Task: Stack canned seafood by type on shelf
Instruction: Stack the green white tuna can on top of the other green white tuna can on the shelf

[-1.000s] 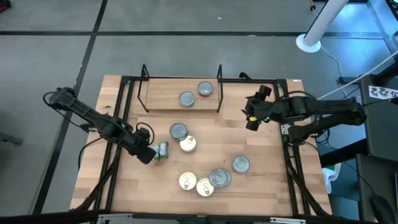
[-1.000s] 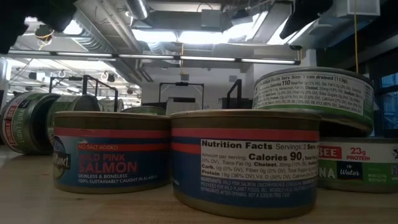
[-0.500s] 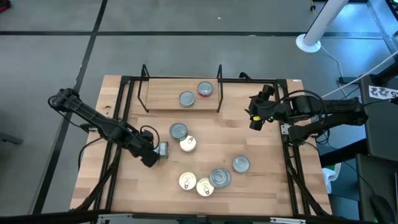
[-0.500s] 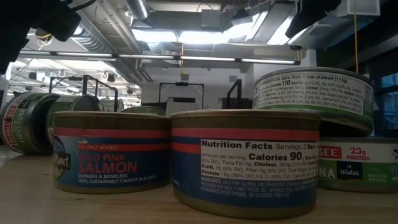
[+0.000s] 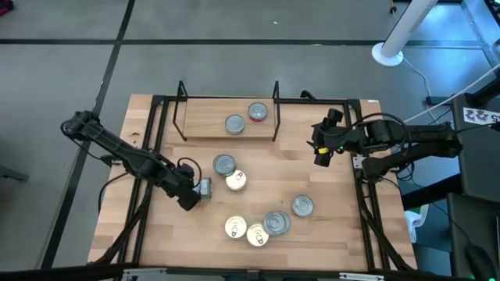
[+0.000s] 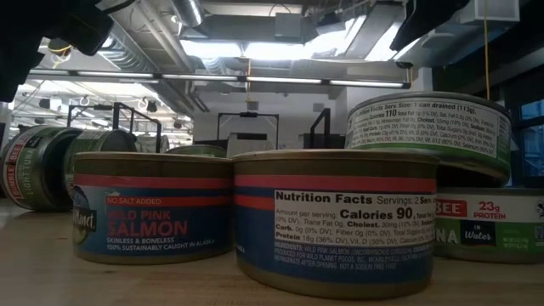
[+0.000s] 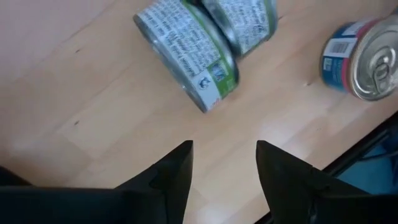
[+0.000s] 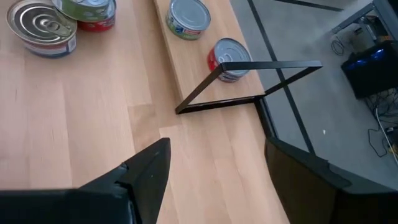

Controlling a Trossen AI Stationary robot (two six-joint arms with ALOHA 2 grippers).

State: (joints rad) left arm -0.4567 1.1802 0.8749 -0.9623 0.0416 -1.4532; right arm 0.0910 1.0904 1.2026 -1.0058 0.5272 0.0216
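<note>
The left gripper (image 5: 196,197) stands with jaws apart and empty, just left of a tipped can (image 5: 205,186). The right gripper (image 5: 319,153) waits right of the shelf (image 5: 205,125), jaws wide, empty. Two cans (image 5: 234,124) sit on the shelf.

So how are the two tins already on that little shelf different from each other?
The red-sided tin stands at the shelf's end, behind a black upright; the green-labelled tin stands nearer the middle. Their side labels differ in colour. Both stand upright, silver lids up, apart from each other.
</note>
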